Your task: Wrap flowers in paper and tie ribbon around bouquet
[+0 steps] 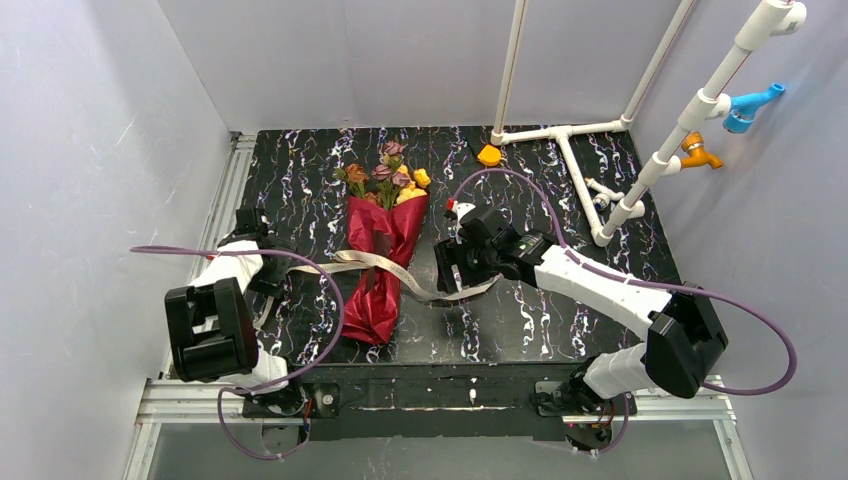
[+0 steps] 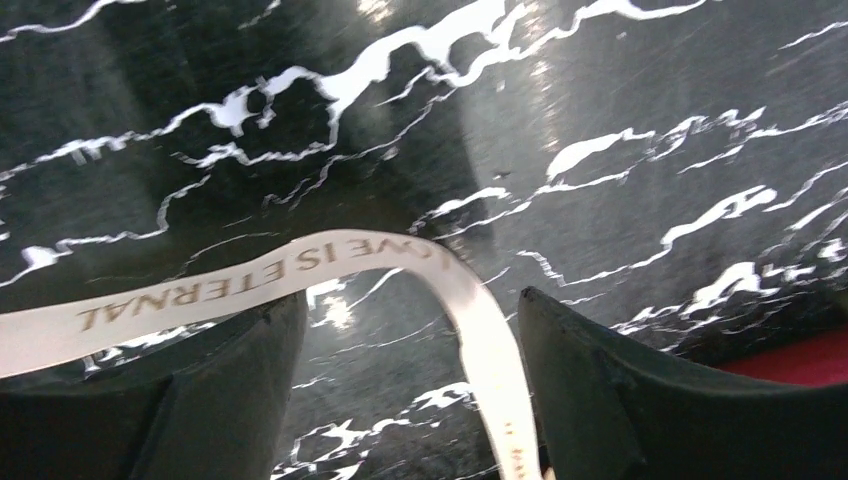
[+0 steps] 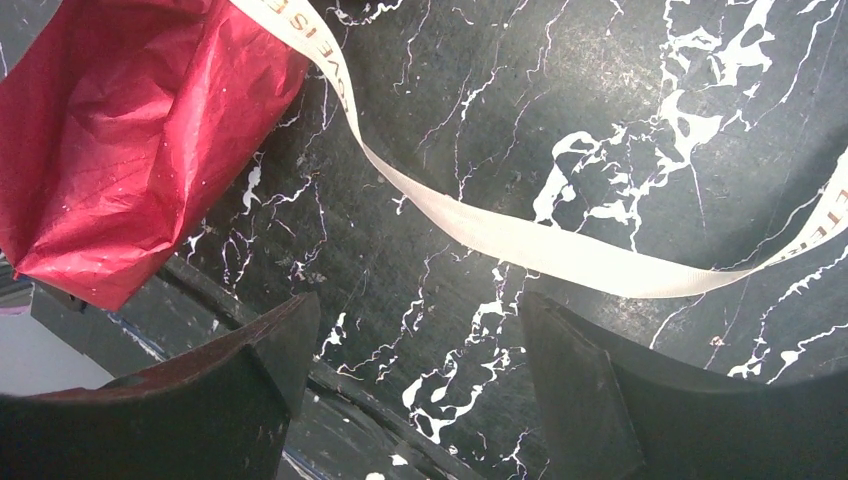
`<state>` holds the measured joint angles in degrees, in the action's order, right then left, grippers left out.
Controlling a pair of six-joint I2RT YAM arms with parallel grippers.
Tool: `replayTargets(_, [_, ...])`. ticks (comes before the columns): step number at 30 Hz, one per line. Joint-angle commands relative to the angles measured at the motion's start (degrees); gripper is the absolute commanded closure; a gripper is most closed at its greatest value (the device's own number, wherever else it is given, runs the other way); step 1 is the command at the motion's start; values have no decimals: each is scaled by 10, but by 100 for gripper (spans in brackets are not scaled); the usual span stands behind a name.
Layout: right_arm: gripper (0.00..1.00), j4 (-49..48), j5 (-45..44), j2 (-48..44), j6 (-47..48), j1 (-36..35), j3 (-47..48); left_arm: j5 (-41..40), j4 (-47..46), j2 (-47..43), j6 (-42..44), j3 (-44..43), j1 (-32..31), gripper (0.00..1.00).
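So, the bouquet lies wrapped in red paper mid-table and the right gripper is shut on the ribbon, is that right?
Not quite: the right gripper is open, and the ribbon lies on the table ahead of it, as the right wrist view shows. The rest stands.

A black tabletop veined with white [image 2: 620, 90] fills the space under and between the jaws of the left gripper [image 2: 412, 303], and likewise under the jaws of the right gripper [image 3: 415, 300]. Beyond the right jaws, near the table's far edge, sits a small orange wedge [image 1: 489, 155]. Farther off to their right, a white PVC pipe frame [image 1: 575, 165] lies on the table and climbs the wall. It carries a blue fitting [image 1: 750, 102] and an orange tap-shaped fitting [image 1: 700, 152], both well apart from either pair of jaws. Pale grey walls [image 1: 100, 150] enclose everything.
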<state>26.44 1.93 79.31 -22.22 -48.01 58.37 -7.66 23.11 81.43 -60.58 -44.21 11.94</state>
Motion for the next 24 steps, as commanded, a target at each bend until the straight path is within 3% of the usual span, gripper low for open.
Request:
replayTargets(1, [17, -17, 4, -23, 5, 3, -3, 4, -19, 36, -14, -24, 5, 29])
replayTargets(3, [17, -17, 2, -25, 5, 3, -5, 3, -23, 49, -8, -23, 5, 44])
replayTargets(6, [17, -17, -1, -28, 6, 3, -7, 25, -26, 62, 18, -22, 5, 97])
replayTargets(7, [17, -17, -3, -28, 7, 3, -7, 28, -10, 65, 21, -23, 5, 100])
replayTargets(11, [17, -17, -9, -28, 7, 3, -6, 44, 15, 15, 28, 28, 5, 100])
replayTargets(17, [17, -29, -6, -15, 3, 3, 2, 52, 98, -173, 24, 118, 2, 100])
replayTargets(24, [17, -41, -2, 19, 2, 3, 34, 60, 220, -357, 47, 76, -39, 100])
